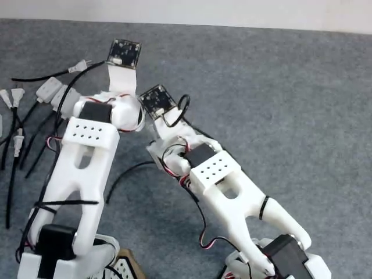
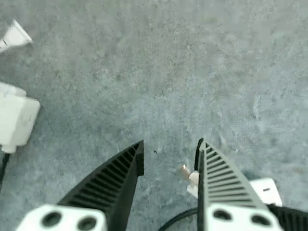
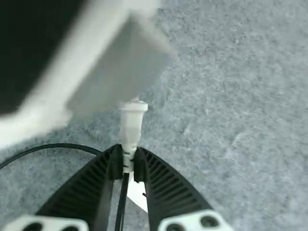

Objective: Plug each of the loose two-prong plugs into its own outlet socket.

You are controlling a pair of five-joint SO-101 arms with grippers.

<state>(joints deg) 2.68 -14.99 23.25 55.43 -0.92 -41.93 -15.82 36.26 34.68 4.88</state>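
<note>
right hand (image 3: 126, 158) clamped on white plug (image 3: 132, 120), its prongs hidden against a blurred white body (image 3: 120, 72). left hand (image 2: 171, 142) wide above grey worktop (image 2: 192, 72), outlet socket (image 2: 17, 120) nearby. judgement: keep plug square to the slots, push slowly; tilt would jam.

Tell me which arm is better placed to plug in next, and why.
Right. The right hand is shut on a white plug. The left hand is open and holds nothing; the plug beside one finger is the one in the right hand.
</note>
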